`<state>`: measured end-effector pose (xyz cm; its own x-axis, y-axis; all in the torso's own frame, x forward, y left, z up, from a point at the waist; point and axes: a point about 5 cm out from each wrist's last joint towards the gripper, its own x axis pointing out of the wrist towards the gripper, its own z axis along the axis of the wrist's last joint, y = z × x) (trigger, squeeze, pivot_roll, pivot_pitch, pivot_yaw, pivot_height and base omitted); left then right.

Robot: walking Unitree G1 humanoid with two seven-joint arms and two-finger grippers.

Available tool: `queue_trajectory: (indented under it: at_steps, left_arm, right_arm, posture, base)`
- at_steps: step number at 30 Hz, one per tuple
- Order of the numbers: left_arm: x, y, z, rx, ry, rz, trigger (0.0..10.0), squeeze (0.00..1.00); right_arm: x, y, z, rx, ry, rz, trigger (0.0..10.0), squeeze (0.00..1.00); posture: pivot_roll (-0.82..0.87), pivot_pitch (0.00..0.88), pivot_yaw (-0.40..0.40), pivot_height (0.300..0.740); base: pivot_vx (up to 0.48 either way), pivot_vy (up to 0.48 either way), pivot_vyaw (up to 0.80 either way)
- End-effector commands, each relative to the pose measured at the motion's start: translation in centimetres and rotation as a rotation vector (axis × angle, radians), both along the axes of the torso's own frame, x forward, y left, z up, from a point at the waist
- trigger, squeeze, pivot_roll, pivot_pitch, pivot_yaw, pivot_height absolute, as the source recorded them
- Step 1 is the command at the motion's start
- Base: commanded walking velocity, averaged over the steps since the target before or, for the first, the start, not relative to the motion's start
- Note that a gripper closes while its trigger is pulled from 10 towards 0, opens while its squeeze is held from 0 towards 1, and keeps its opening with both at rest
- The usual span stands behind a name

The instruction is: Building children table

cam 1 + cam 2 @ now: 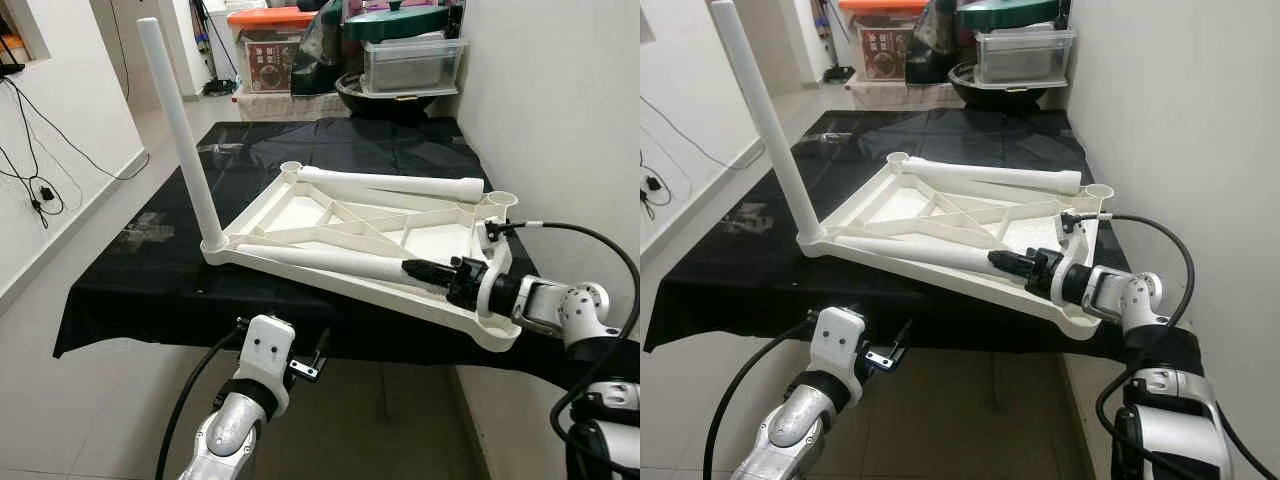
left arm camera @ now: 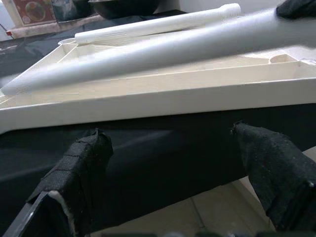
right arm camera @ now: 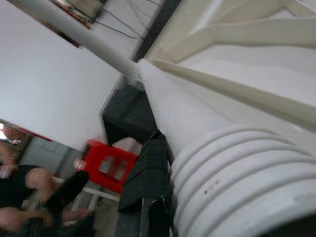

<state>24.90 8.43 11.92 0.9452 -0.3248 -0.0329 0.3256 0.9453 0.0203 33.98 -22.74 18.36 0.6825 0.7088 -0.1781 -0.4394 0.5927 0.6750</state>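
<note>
Black table [image 1: 250, 150] edge, right claw [image 1: 425, 270] around loose leg [image 1: 330, 262]

A low table draped in a glossy black plastic cloth [image 1: 180, 270] stands against the white wall on the right; the cloth hangs over the near edge and the left side; directly on it lies an upside-down white plastic children's tabletop [image 1: 300, 215] with ribbed bracing, set at an angle, its near right corner jutting past the near edge of the cloth; the tabletop covers the middle and right of the cloth, leaving bare black areas at the left and far side
</note>
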Motion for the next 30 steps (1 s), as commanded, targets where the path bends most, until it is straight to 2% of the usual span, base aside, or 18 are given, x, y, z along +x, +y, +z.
queue_trajectory:
  at_steps: [1,8,10,14,15,16,17,19,23,24,25,26,30]
  left_arm:
    - [0.0,0.0,-0.2,0.007,0.016,0.003,10.0,0.0]
    - [0.1,0.2,-0.3,-0.018,0.033,0.01,10.0,0.0]
    - [0.2,0.3,-0.3,-0.048,0.049,0.02,10.0,0.0]
    - [0.4,0.7,-0.1,-0.091,0.056,0.039,10.0,0.0]
    - [1.2,1.7,1.1,-0.368,0.08,0.107,10.0,1.0]
    - [1.4,2.0,1.7,-0.475,0.076,0.111,10.0,1.0]
    - [1.4,2.0,1.7,-0.475,0.076,0.111,10.0,1.0]
    - [2.4,3.2,4.2,-0.665,0.023,0.076,10.0,1.0]
    - [2.8,3.6,5.0,-0.693,-0.005,0.069,10.0,1.0]
    - [2.9,3.8,5.6,-0.728,-0.019,0.05,10.0,0.0]
    - [3.2,4.4,7.1,-0.812,-0.061,-0.008,10.0,0.0]
    - [3.3,4.5,7.5,-0.833,-0.071,-0.024,10.0,0.0]
    - [3.1,4.4,7.6,-0.823,-0.062,-0.077,10.0,0.0]
  right_arm:
    - [-0.1,0.1,1.1,0.041,-0.075,0.034,0.0,0.0]
    - [-1.0,-1.7,2.1,0.118,-0.192,0.038,0.0,0.0]
    - [-1.6,-2.4,2.6,0.175,-0.242,0.037,0.0,0.0]
    - [-2.2,-2.6,2.8,0.215,-0.269,0.058,0.0,0.0]
    - [-3.4,-2.3,1.9,0.258,-0.261,0.102,0.0,0.0]
    - [-3.9,-2.2,1.6,0.276,-0.255,0.117,0.0,0.0]
    - [-3.9,-2.2,1.6,0.276,-0.255,0.117,0.0,0.0]
    - [-5.4,-1.3,0.7,0.352,-0.244,0.162,0.0,0.0]
    - [-5.8,-1.1,0.4,0.381,-0.235,0.175,0.0,0.0]
    - [-6.0,-0.8,0.2,0.388,-0.236,0.181,0.0,0.0]
    - [-6.5,-0.1,-0.4,0.394,-0.227,0.198,0.0,0.0]
    - [-6.6,0.1,-0.5,0.396,-0.225,0.202,0.0,0.0]
    - [-7.2,0.8,-0.9,0.428,-0.2,0.234,0.0,0.0]
  posture:
    - [-0.02,0.024,0.007,0.74]
    - [-0.02,0.022,0.008,0.74]
    - [-0.02,0.021,0.009,0.74]
    - [-0.02,0.019,0.007,0.74]
    - [-0.02,0.014,0.007,0.74]
    - [-0.02,0.014,0.007,0.74]
    - [-0.02,0.014,0.007,0.74]
    - [-0.02,0.006,0.008,0.74]
    - [-0.02,0.005,0.008,0.74]
    - [-0.02,0.0,0.011,0.74]
    - [-0.02,0.0,0.013,0.74]
    - [-0.02,0.0,0.013,0.74]
    - [-0.02,0.0,0.015,0.74]
  base:
    - [0.0,0.0,0.0]
    - [0.0,0.0,0.0]
    - [0.0,0.0,0.0]
    - [0.0,0.0,0.0]
    - [0.0,0.0,0.0]
    - [0.0,0.0,0.0]
    - [0.0,0.0,0.0]
    - [0.0,0.0,0.0]
    - [0.0,0.0,0.0]
    - [0.0,0.0,0.0]
    - [0.0,0.0,0.0]
    - [0.0,0.0,0.0]
    - [0.0,0.0,0.0]
